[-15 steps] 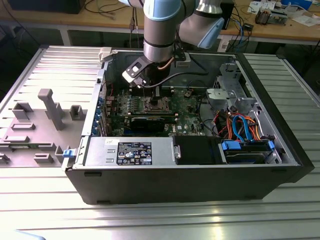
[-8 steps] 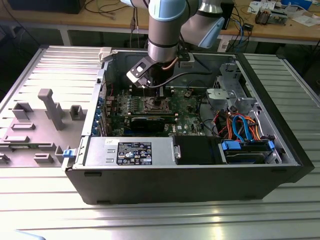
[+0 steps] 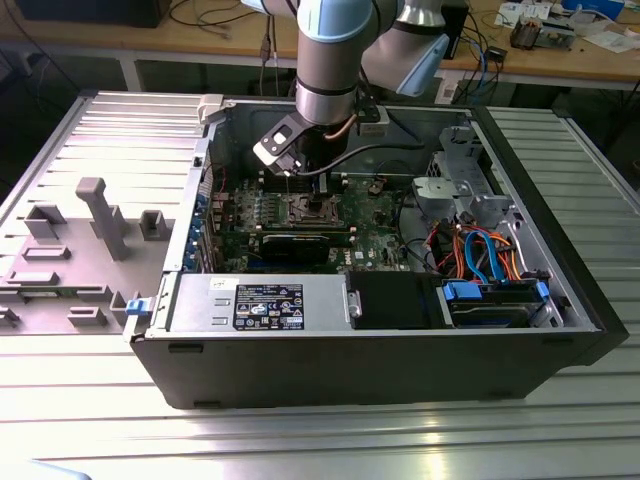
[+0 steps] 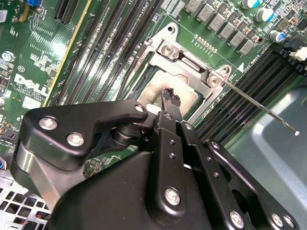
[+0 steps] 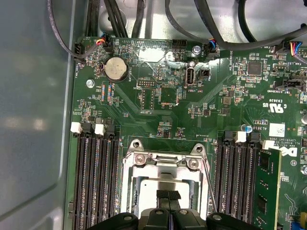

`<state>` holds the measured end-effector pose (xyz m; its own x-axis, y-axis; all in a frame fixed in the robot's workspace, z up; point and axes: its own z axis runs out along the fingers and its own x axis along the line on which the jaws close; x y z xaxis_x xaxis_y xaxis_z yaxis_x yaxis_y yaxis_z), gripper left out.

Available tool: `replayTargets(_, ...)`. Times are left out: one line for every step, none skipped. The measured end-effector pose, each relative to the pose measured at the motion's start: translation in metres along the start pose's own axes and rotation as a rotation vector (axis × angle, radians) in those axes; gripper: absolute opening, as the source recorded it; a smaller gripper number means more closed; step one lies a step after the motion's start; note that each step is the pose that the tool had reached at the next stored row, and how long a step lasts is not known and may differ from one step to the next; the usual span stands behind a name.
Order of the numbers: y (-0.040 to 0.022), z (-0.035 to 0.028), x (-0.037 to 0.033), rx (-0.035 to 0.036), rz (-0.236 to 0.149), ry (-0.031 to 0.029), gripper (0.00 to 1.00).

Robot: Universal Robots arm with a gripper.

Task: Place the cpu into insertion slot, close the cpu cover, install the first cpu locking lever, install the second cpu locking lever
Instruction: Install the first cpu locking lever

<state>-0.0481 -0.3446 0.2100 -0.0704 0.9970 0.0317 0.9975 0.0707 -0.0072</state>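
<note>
In the first wrist view, long black memory slots (image 5: pixel 96 177) are flanking the square, metal-rimmed insertion slot (image 5: pixel 128 189). The dull silver-grey square cpu (image 5: pixel 165 183) is lying in it, framed by the thin silvery cpu cover (image 5: pixel 165 167), apparently lowered. The black gripper (image 5: pixel 168 195), fingers pressed together, is pointing at the chip's top. A thin metal lever rod (image 5: pixel 209 184) is running along the socket's right edge.

Found bright overhead lighting. Noted broad glare on the slatted table (image 3: pixel 300 445) in the exterior view. Recorded white reflections on the motherboard (image 5: pixel 192 120) in the first wrist view, pale sheen on the cpu (image 4: pixel 154 91) in the second wrist view.
</note>
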Motion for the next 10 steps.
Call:
replayTargets(0.0000, 0.0000, 0.0000, -0.0001, 0.000, 0.0000, 0.11)
replayTargets(0.0000, 0.0000, 0.0000, 0.0000, 0.000, 0.0000, 0.11)
replayTargets(0.0000, 0.0000, 0.0000, 0.0000, 0.000, 0.0000, 0.11)
replayTargets(0.0001, 0.0000, 0.0000, 0.0000, 0.000, -0.0001, 0.11)
replayTargets(0.0001, -0.0004, 0.0001, 0.0002, 0.000, -0.0003, 0.11)
replayTargets(0.0001, -0.0017, 0.0001, -0.0001, 0.000, -0.0001, 0.11)
replayTargets(0.0000, -0.0055, 0.0002, 0.0001, 0.000, -0.0002, 0.11)
replayTargets(0.0000, -0.0095, 0.0003, 0.0004, 0.000, -0.0002, 0.11)
replayTargets(0.0000, -0.0126, 0.0004, 0.0007, 0.000, -0.0002, 0.11)
replayTargets(0.0000, -0.0142, 0.0004, 0.0007, 0.000, -0.0002, 0.11)
